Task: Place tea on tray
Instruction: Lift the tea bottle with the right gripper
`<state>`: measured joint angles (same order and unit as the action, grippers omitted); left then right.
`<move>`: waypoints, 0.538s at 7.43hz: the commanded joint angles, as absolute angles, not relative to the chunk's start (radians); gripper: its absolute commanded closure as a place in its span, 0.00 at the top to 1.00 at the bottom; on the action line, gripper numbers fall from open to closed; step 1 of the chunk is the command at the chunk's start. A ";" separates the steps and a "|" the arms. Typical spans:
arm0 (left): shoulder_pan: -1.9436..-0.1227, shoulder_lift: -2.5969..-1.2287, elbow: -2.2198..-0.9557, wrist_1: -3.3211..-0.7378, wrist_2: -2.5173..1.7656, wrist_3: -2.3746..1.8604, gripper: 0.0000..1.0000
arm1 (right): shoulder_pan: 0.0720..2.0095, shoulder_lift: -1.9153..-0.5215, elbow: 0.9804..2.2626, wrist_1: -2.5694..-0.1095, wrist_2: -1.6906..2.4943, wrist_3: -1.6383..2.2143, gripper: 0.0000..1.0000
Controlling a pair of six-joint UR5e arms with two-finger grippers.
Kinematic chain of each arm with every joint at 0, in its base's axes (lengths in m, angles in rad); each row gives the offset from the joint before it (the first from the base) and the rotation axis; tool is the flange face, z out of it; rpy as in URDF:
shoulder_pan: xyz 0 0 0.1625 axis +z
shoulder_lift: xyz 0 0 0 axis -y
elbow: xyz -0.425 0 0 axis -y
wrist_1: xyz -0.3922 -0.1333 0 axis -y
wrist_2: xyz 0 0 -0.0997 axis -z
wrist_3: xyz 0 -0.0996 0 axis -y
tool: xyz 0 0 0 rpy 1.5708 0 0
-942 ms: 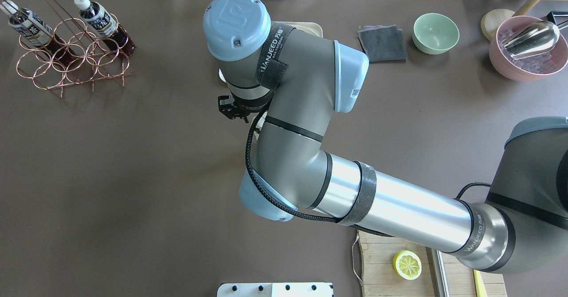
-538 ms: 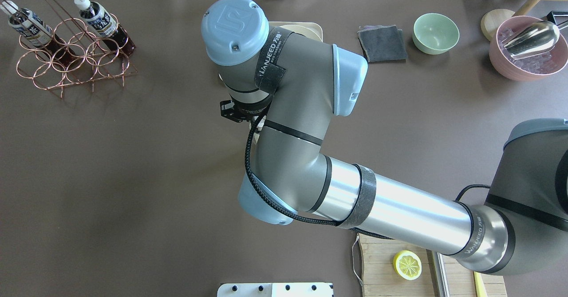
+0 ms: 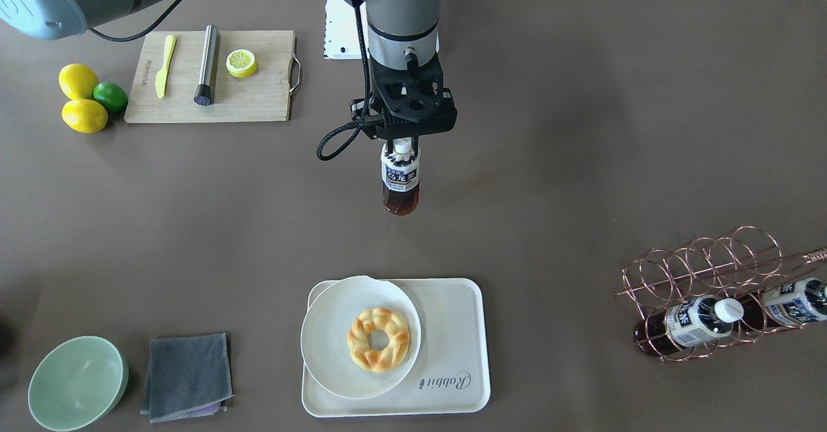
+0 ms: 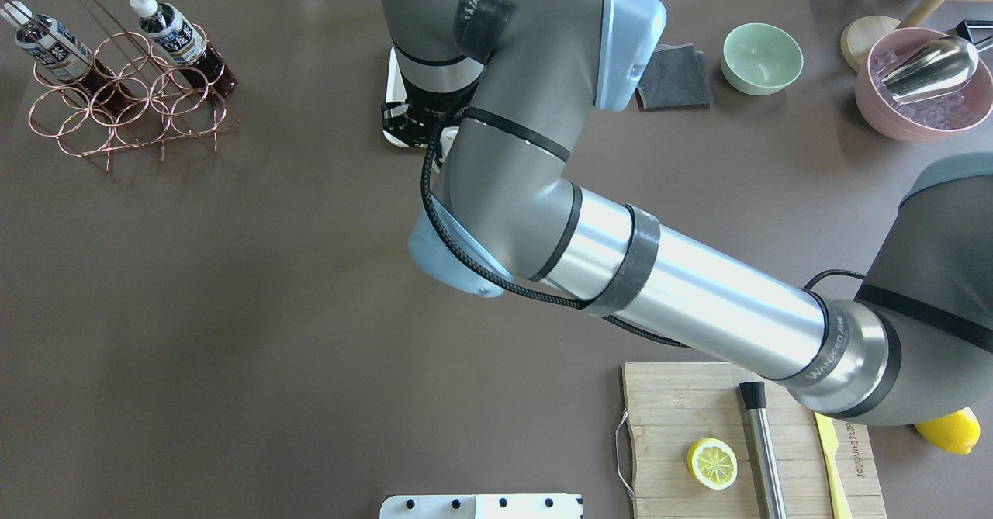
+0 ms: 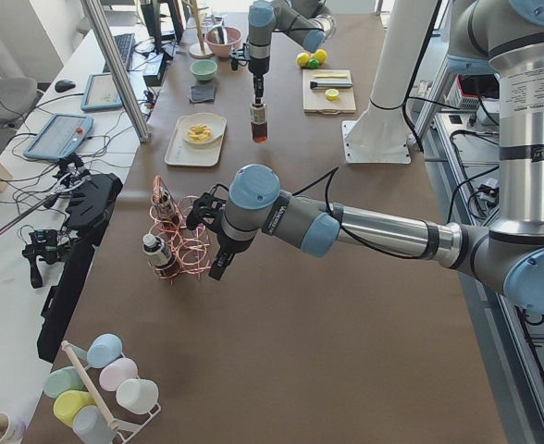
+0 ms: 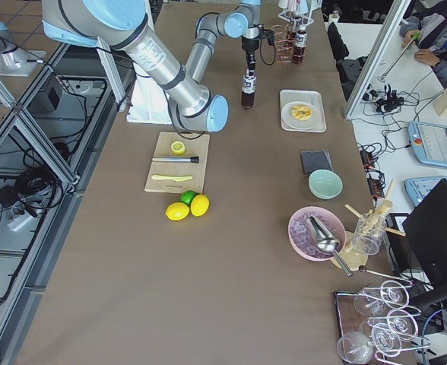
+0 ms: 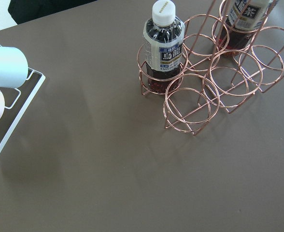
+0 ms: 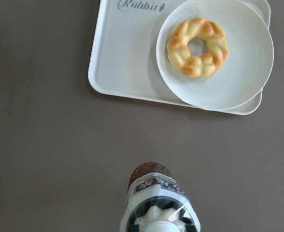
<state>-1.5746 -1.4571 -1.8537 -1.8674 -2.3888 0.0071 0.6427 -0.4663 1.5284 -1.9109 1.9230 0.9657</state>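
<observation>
My right fingers (image 3: 413,143) pinch the tea (image 3: 400,183) at its white cap, and the bottle hangs upright above the bare tabletop (image 3: 581,128), well apart from the tray (image 3: 452,329). In the right wrist view the tray lies at 12 o'clock from the bottle. A round plate (image 8: 248,82) with a doughnut (image 8: 197,47) fills the tray's 3 o'clock half, leaving free floor only at 9 o'clock, by the "Rabbit" script.

As I judge it, this is the carry. To do it well I'd travel toward 11 o'clock in that view and keep the bottle high enough to pass over the raised rim. I'd stop over the free strip, not the plate's edge. Then I'd lower straight down until the base sits flat before spreading the fingers; a tall, narrow bottle held by its cap could swing or tip if I let go early.

The left fingers (image 5: 219,265) hang beside the copper rack (image 5: 181,245); I cannot tell whether they are spread.
</observation>
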 commanded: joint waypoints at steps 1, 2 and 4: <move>-1.616 -1.442 -1.844 -1.868 -2.384 0.020 0.97 | 0.754 -0.298 1.177 -1.690 1.988 0.945 0.00; -1.650 -1.409 -1.847 -1.868 -2.384 0.059 0.97 | 0.765 -0.222 1.019 -1.616 1.988 0.945 0.00; -1.770 -1.356 -1.873 -1.867 -2.390 0.104 0.97 | 0.781 -0.071 0.669 -1.380 1.982 0.943 0.00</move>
